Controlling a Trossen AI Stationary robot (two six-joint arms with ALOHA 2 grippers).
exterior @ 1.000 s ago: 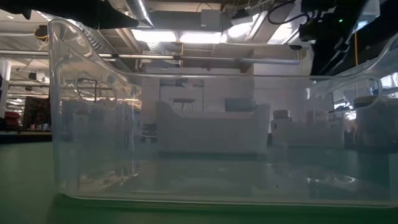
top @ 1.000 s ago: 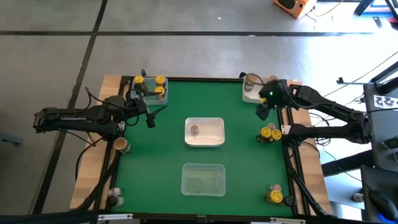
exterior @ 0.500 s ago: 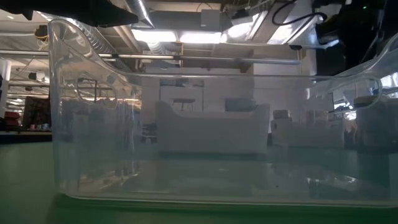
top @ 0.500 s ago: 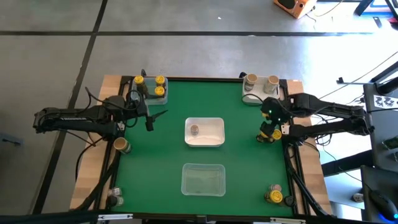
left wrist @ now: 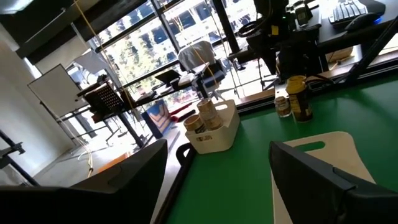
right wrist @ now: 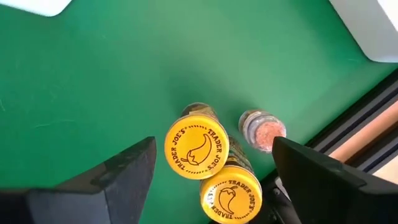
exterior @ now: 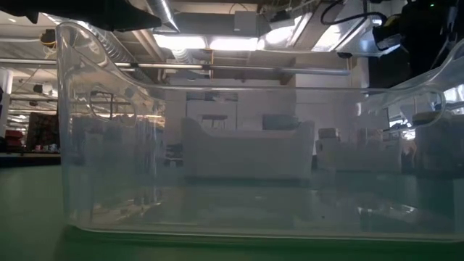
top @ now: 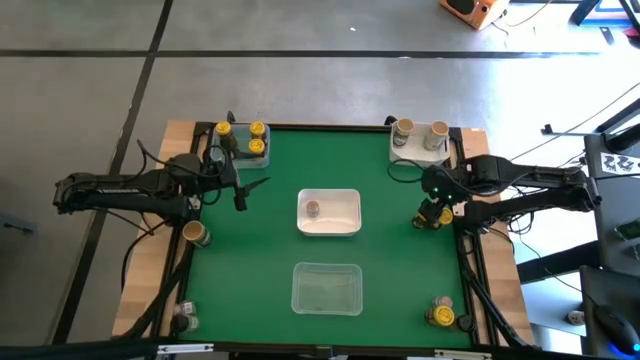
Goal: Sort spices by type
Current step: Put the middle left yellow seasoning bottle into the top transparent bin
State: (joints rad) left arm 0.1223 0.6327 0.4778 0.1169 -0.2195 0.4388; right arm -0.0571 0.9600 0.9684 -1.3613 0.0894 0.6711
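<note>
Small spice jars stand in groups. Two yellow-lidded jars (right wrist: 196, 148) and a small jar of pinkish spice (right wrist: 262, 130) stand on the green mat at the table's right edge (top: 432, 215). My right gripper (right wrist: 211, 186) hovers open above them (top: 432, 192), fingers on either side of the yellow lids, touching nothing. My left gripper (top: 240, 192) waits open over the mat's left part, near a clear bin of yellow-lidded jars (top: 242, 140). A white bin (top: 418, 145) at the far right corner holds two tan-lidded jars (left wrist: 208, 118).
A white bin (top: 345, 225) at the mat's centre holds one jar (top: 313, 208). A clear bin (top: 326, 288) sits nearer; its wall (exterior: 232, 159) fills the low view. A single jar stands at the left edge (top: 194, 233), and small groups of jars at the near left corner (top: 185, 320) and the near right corner (top: 440, 315).
My right gripper has moved from beside the white bin at the far right corner toward the table's near edge. It now stands over the yellow-lidded jars at the right edge. Both tan-lidded jars in that bin show now.
</note>
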